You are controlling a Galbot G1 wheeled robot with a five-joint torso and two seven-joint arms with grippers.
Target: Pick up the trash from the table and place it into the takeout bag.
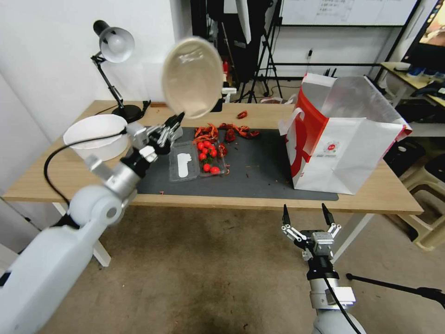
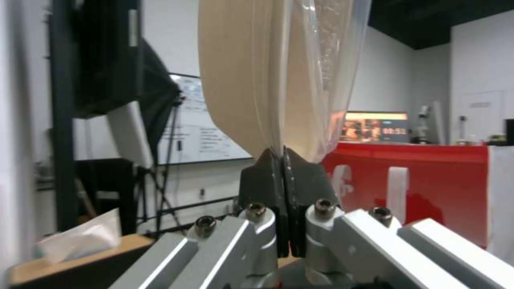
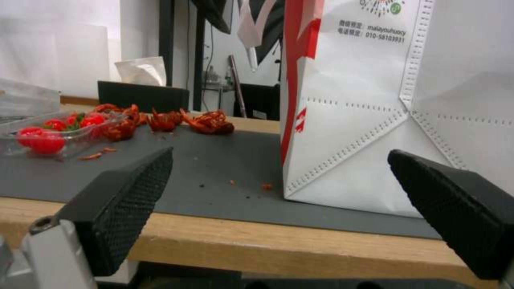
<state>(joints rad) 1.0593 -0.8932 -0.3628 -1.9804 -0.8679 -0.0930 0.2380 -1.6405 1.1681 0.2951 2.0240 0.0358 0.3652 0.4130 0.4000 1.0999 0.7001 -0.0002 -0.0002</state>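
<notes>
The right pincer (image 1: 305, 214) hung wide open before the worktop (image 1: 69, 174), idle. Beyond it, left of the takeout bag (image 1: 343, 139), the left pincer (image 1: 174, 123) pinched the beige bowl (image 1: 192, 76) by its rim, raised high, apparently for bagging.

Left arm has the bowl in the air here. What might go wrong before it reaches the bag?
1. The left pincer pinches only the rim of the shallow beige bowl with clear film, held on edge high over the light-wood table; it might swing or slip.
2. The white-and-red paper takeout bag has a slumped mouth, so the wide bowl could catch its edge.
</notes>
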